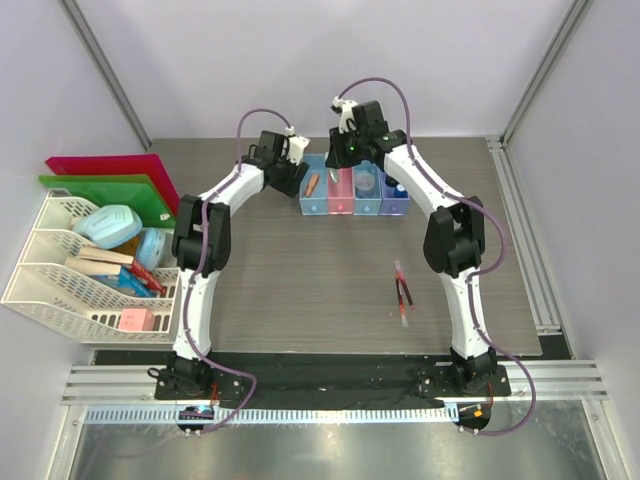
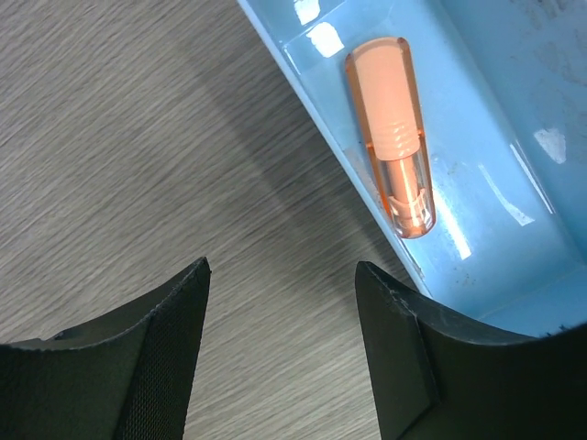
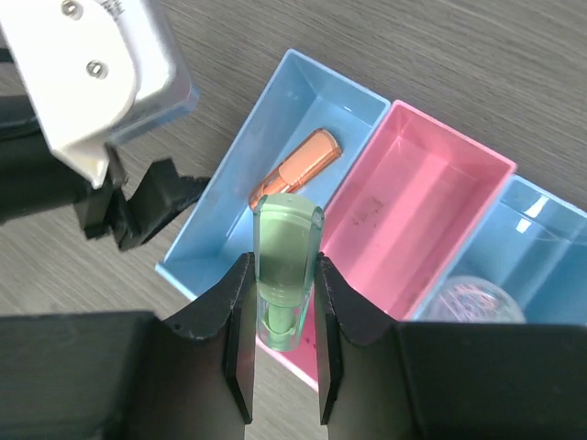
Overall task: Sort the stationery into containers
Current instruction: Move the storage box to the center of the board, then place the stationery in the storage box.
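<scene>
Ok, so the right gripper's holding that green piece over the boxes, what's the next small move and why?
Probably nudge the right gripper over the light blue box with the orange marker. The green piece seems to hang above the wall between that box and the empty pink box, so opening now could catch the rim.

Upper right, your orange marker (image 2: 393,137) lies in the light blue box (image 2: 500,197); at the bottom, the left gripper (image 2: 280,275) stands parted, perhaps touching the box's wall.

Light blue box (image 2: 514,137) cut off by left wrist view's edge; purple box (image 1: 397,207) contents too small
</scene>
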Robot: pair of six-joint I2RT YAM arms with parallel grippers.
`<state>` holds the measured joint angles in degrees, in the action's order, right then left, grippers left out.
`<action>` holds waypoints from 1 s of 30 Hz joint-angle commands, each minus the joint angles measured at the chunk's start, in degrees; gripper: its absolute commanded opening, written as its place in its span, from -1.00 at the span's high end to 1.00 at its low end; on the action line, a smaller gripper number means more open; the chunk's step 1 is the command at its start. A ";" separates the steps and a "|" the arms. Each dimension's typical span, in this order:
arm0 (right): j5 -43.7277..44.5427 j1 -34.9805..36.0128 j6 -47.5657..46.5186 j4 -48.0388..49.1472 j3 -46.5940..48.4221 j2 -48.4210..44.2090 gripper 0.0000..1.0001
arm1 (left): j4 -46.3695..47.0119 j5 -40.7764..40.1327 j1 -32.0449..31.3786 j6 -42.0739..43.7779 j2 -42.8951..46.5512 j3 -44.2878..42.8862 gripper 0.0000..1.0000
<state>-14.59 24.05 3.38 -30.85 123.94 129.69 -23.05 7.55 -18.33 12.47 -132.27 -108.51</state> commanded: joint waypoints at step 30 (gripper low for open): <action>-1.32 1.70 1.81 6.86 3.95 10.33 0.57 | 8.37 1.76 5.06 -5.70 23.89 24.66 -0.34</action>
<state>-15.99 25.19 5.21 -25.98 127.81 141.69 -17.93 7.27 -13.17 7.46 -112.95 -85.36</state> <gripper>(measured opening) 0.292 0.663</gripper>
